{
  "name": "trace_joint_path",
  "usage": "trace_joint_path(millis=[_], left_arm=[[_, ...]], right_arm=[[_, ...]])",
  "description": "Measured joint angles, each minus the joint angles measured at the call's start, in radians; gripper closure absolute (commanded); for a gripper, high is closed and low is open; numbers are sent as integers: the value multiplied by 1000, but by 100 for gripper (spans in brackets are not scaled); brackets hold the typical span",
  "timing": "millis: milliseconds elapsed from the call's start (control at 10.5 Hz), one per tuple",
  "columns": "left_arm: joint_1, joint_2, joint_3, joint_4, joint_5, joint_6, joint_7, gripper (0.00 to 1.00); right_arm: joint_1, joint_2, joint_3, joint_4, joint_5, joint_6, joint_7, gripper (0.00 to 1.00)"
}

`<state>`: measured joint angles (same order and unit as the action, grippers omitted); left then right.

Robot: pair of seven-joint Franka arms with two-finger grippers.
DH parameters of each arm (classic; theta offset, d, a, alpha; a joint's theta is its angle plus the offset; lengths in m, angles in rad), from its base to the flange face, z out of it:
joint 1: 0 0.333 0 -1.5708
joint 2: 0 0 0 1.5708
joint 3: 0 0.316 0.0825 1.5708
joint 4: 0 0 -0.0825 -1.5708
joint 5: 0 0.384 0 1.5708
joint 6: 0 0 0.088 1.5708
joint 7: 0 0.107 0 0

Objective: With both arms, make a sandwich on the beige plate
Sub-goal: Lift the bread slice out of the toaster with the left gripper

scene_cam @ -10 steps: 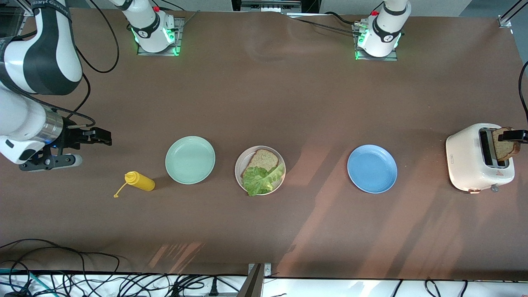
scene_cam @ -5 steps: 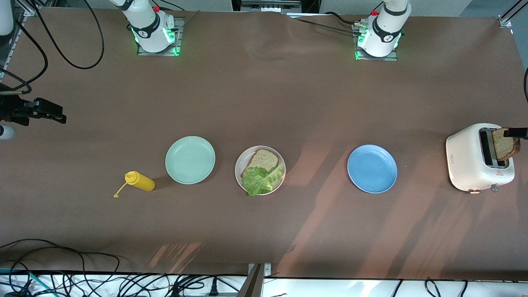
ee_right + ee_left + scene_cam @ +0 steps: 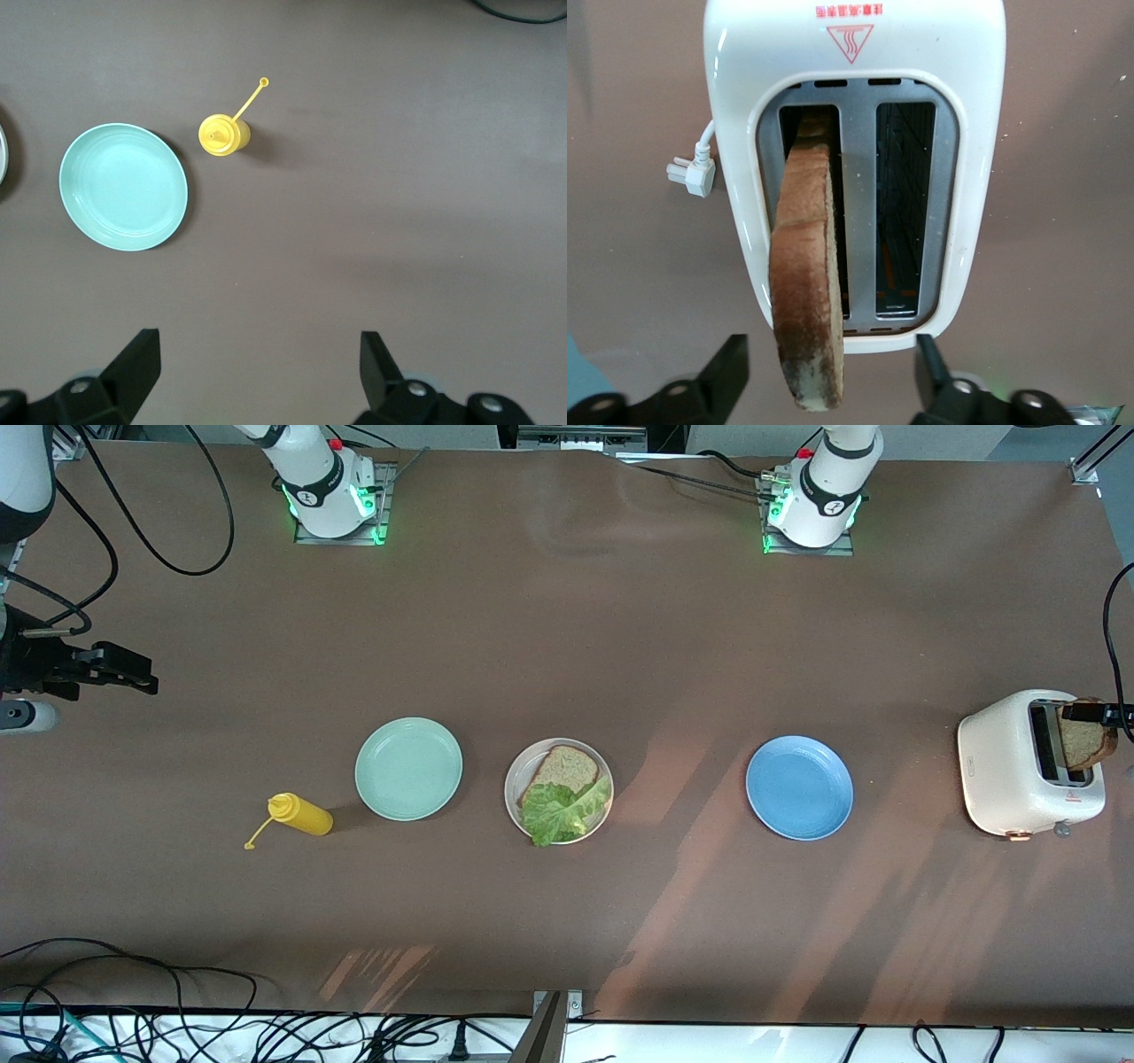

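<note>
The beige plate [image 3: 600, 811] sits mid-table with a brown bread slice [image 3: 562, 767] and a green lettuce leaf [image 3: 560, 811] on it. At the left arm's end a second bread slice [image 3: 1081, 744] stands up out of the white toaster [image 3: 1001, 762]. My left gripper [image 3: 1097, 712] hangs over that slot. In the left wrist view its open fingers [image 3: 729, 365] straddle the slice [image 3: 804, 292] with a gap on each side. My right gripper [image 3: 146, 673] is open and holds nothing [image 3: 259, 359], over bare table at the right arm's end.
A mint-green plate [image 3: 408, 768] and a yellow squeeze bottle [image 3: 301, 815] lie toward the right arm's end. A blue plate [image 3: 799, 786] lies between the beige plate and the toaster. Cables run along the table edge nearest the camera.
The right arm has pulled back from beside the yellow bottle toward its end of the table. The left gripper has shifted slightly over the toaster slice.
</note>
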<state>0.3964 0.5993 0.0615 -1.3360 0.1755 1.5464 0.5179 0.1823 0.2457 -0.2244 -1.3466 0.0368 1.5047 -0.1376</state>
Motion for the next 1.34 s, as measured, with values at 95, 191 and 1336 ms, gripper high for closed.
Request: trace_joint_path(millis=[95,191,1336], left_arm=[[0,0,0,0,32,0,0,87],[0,0,0,0,55,1,0,97],[-8,-134,-97,53,51,-4,76,100]], right_arm=[[0,-2,1,-1,0,0,0,0],[-3,-9,11,-11,0,14,0,0],[-108,-86,152,-121,-2,68,16,0]])
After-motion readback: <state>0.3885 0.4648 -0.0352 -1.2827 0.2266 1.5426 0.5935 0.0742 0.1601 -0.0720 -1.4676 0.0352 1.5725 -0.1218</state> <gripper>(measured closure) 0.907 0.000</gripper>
